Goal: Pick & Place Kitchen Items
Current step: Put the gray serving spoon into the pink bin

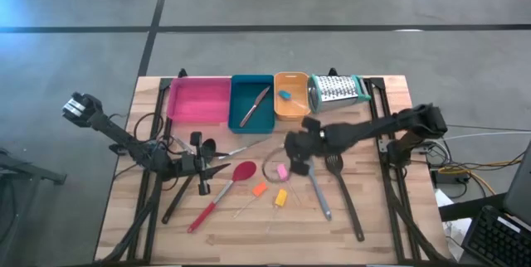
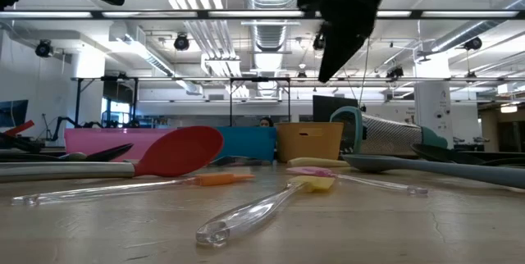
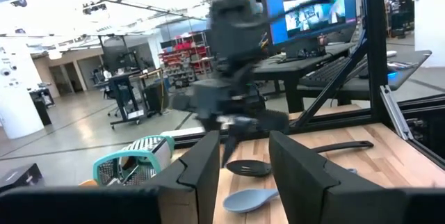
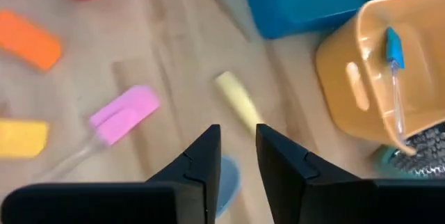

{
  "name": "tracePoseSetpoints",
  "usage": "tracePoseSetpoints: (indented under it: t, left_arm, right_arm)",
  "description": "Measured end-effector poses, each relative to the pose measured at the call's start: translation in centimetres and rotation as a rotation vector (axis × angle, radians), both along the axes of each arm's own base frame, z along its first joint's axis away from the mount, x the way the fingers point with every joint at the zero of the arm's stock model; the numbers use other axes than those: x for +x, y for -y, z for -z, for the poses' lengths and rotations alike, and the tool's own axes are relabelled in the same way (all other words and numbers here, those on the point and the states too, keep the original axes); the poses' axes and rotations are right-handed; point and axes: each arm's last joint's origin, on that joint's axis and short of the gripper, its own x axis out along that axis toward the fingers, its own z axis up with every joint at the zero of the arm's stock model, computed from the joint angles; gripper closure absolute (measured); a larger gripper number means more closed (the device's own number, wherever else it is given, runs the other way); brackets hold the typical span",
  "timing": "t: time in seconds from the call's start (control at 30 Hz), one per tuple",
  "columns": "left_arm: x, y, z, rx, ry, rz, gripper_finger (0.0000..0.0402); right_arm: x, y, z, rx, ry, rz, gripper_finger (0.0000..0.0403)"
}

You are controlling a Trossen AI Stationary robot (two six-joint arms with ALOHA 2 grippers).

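- I see three trays along the table's (image 1: pixel 382 225) far edge. The pink tray (image 1: pixel 199 101) shows nothing inside, the teal tray (image 1: pixel 252 104) holds a thin knife (image 1: pixel 255 105), and the orange tray (image 1: pixel 290 97) holds a small blue piece (image 1: pixel 285 95).
- A grater (image 1: pixel 338 89) lies beside the orange tray, near the far right corner.
- My right gripper (image 4: pixel 233 156) hangs above the table's middle with its fingers narrow and nothing between them. Below it lie the pink piece (image 4: pixel 125 113) and a pale yellow piece (image 4: pixel 238 102).
- The left gripper (image 3: pixel 243 161) is raised high toward the left edge, fingers narrowly apart and empty.
- The red spoon (image 1: pixel 222 191), orange piece (image 1: pixel 259 190), yellow piece (image 1: pixel 281 197), grey-blue spatula (image 1: pixel 319 192) and black slotted turner (image 1: pixel 343 196) lie loose mid-table.
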Motion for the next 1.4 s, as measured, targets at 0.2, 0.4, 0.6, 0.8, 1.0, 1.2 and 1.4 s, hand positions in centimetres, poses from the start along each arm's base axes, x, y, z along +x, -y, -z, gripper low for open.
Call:
tracePoseSetpoints:
  t: [0.2, 0.4, 0.6, 0.8, 1.0, 1.2, 1.4]
  left_arm:
    - [0.0, 0.0, 0.0, 0.000, 0.000, 0.000, 0.0273]
    - [0.0, 0.0, 0.0, -0.007, 0.001, 0.001, 0.0271]
    - [0.0, 0.0, 0.0, -0.020, 0.003, 0.003, 0.0273]
    - [0.0, 0.0, 0.0, -0.028, 0.004, 0.005, 0.0271]
    - [0.0, 0.0, 0.0, -0.028, 0.004, 0.005, 0.0273]
    - [0.0, 0.0, 0.0, -0.029, 0.004, 0.005, 0.0271]
    - [0.0, 0.0, 0.1, -0.030, 0.000, 0.006, 0.0272]
  right_arm:
    - [-1.8, -4.9, 0.8, -0.070, 0.000, -0.021, 0.0339]
    - [-3.8, -8.4, 2.3, -0.044, 0.012, -0.014, 0.0347]
    - [-5.7, -9.4, 4.1, -0.081, 0.020, 0.070, 0.0339]
    - [-6.6, -8.4, 6.1, -0.038, 0.005, 0.220, 0.0320]
    - [-6.8, -6.8, 7.3, -0.005, -0.011, 0.331, 0.0290]
    - [-6.3, -6.2, 8.6, 0.135, -0.004, 0.348, 0.0255]
    - [-6.4, -5.8, 9.6, 0.192, -0.017, 0.348, 0.0224]
